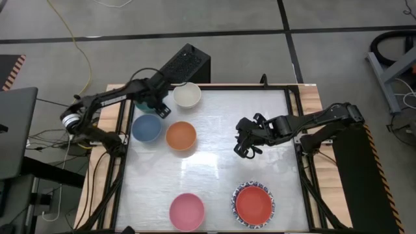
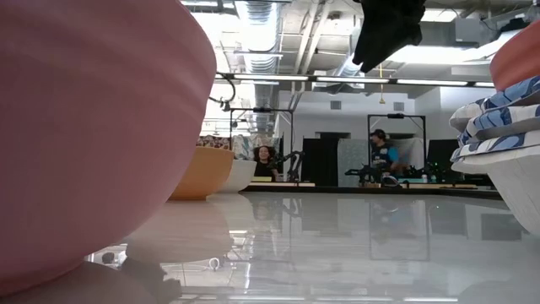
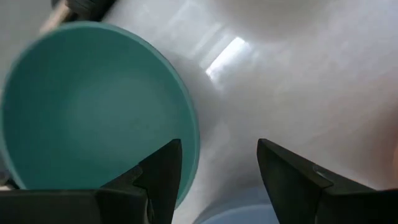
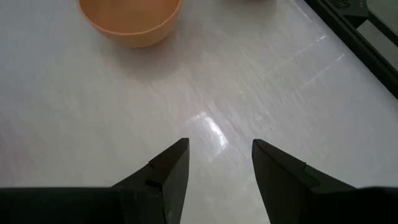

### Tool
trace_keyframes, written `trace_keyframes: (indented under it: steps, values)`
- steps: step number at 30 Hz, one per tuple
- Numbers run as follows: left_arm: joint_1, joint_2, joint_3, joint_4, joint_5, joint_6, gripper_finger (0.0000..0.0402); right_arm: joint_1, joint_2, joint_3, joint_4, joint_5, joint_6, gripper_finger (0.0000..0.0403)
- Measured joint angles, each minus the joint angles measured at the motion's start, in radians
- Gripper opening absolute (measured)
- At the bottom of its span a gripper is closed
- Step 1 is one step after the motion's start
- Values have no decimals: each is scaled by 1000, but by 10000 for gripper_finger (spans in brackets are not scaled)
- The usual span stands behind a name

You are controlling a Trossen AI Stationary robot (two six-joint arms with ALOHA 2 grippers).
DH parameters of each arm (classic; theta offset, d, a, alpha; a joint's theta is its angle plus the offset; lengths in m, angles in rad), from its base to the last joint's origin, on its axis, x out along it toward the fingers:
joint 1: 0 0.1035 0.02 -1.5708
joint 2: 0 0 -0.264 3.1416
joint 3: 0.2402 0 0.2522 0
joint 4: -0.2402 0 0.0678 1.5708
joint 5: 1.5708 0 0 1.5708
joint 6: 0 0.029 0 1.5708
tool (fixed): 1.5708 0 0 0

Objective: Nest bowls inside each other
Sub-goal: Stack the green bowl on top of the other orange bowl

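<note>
A teal bowl (image 3: 93, 106) stands at the table's far left, mostly hidden under my left arm in the high view (image 1: 141, 103). My left gripper (image 3: 217, 177) is open and points steeply down over that bowl's rim. One finger is over the bowl's inside and the other is outside it, and no touch shows. On the table also stand a white bowl (image 1: 187, 95), a blue bowl (image 1: 147, 127), an orange bowl (image 1: 181, 136) and a pink bowl (image 1: 187, 211). A red bowl (image 1: 253, 204) sits inside blue-and-white patterned bowls (image 1: 270, 209). My right gripper (image 1: 246, 144) hangs open above bare table at mid right.
A black perforated box (image 1: 185, 64) stands beyond the table's far edge, behind the left arm. A dark frame (image 1: 296, 130) runs around the white tabletop. In the low view, people sit in the room beyond the table. Bare table lies between the orange bowl and my right gripper.
</note>
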Motion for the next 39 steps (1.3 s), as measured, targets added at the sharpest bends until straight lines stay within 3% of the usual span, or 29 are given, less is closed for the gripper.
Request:
trace_keyframes:
  steps: [11, 22, 39]
  values:
    - [0, 99, 0, 35, -30, 42, 185, 0, 0, 0, 0, -1, 1, 195]
    - [-3, 176, 0, 85, -23, 112, 12, 0, 0, 0, -2, -3, 1, 195]
    - [-15, 113, 1, 47, -10, 127, 0, -8, 0, 0, -2, -4, 1, 195]
